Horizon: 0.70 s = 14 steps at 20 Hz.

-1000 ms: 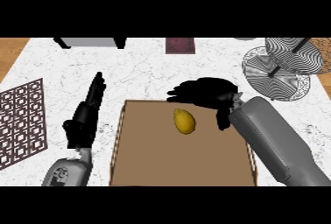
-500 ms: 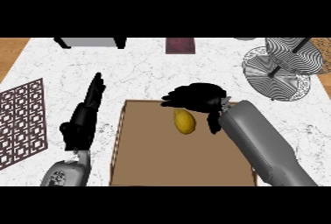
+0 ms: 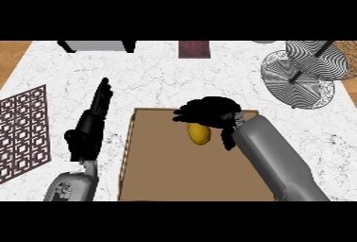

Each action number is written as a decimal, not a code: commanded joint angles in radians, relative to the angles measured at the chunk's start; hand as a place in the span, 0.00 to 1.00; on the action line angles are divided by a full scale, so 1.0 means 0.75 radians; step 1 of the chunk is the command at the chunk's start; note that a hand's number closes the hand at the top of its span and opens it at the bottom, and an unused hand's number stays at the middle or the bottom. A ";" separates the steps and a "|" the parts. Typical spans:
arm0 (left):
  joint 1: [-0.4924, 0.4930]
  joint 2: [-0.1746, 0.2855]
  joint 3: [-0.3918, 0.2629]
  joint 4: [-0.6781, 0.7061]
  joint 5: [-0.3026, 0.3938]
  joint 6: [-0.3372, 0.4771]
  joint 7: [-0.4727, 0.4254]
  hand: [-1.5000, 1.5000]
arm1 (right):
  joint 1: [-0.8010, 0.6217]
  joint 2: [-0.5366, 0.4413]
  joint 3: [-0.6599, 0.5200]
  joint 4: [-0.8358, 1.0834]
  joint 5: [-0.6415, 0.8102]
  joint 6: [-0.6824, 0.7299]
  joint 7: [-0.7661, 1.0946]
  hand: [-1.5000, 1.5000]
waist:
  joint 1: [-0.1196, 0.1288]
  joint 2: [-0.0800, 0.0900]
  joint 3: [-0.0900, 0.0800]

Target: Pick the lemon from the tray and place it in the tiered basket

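Observation:
A yellow lemon (image 3: 199,134) lies in the far part of the brown tray (image 3: 167,165). My right hand (image 3: 209,112) hovers over the lemon's far end, fingers curved and spread above it, hiding its top; no finger closes round it. The thumb hangs down at the lemon's right side. The tiered basket (image 3: 307,71), black wire with round patterned tiers, stands at the far right of the counter. My left hand (image 3: 90,125) rests open, fingers straight and pointing away, on the counter left of the tray.
A dark lattice mat (image 3: 22,130) lies at the left edge. A grey box (image 3: 97,46) and a dark red block (image 3: 194,49) sit at the counter's far edge. White marble lies between tray and basket.
My right hand has moved left and slightly nearer, from beside the lemon's right to directly over its far end. The lemon and the left hand have stayed put.

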 commanded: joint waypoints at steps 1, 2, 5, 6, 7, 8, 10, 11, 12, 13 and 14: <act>0.014 -0.008 -0.006 -0.003 -0.023 0.006 -0.029 0.50 | -0.040 0.058 -0.045 0.088 0.026 0.007 -0.026 0.00 | 0.004 0.001 0.000; 0.023 0.022 0.032 -0.031 0.025 -0.035 0.013 0.50 | 0.044 -0.026 -0.051 0.005 0.015 -0.001 -0.078 0.00 | 0.000 0.000 0.000; -0.004 -0.011 -0.007 -0.016 -0.024 -0.009 0.008 0.50 | 0.061 0.066 -0.042 0.074 0.047 -0.058 -0.039 0.00 | 0.000 0.000 0.000; 0.013 -0.043 -0.019 0.035 -0.040 0.020 -0.034 0.50 | -0.002 0.077 -0.074 0.082 0.023 -0.001 -0.053 0.00 | 0.001 0.001 0.000; 0.062 -0.041 -0.045 -0.051 -0.042 0.011 -0.010 0.50 | 0.014 0.132 -0.076 0.166 0.045 -0.099 -0.014 0.00 | 0.006 0.001 0.000; -0.022 -0.010 0.013 0.009 -0.021 -0.008 0.003 0.50 | 0.043 0.103 -0.087 0.176 0.043 -0.148 -0.067 0.00 | 0.002 0.002 0.000; 0.042 -0.016 0.019 0.086 -0.007 -0.015 -0.128 0.50 | 0.103 0.089 -0.085 0.094 0.046 -0.186 -0.067 1.00 | -0.004 0.001 0.000; 0.014 -0.046 -0.028 0.000 -0.048 0.017 0.008 0.50 | 0.045 0.173 -0.095 0.153 0.064 -0.226 -0.008 1.00 | 0.002 0.001 0.000; 0.019 -0.054 -0.067 -0.020 -0.043 0.050 0.004 0.50 | -0.016 0.149 -0.123 0.192 0.057 -0.238 -0.067 1.00 | 0.005 0.002 0.000; 0.090 -0.014 -0.027 -0.043 -0.026 -0.012 -0.054 0.50 | 0.081 0.147 -0.068 0.114 0.091 -0.319 -0.066 1.00 | 0.003 0.000 0.000; 0.112 -0.046 -0.061 -0.058 -0.063 0.030 -0.028 0.50 | 0.036 0.147 -0.080 0.198 0.108 -0.415 -0.106 1.00 | 0.011 0.002 0.001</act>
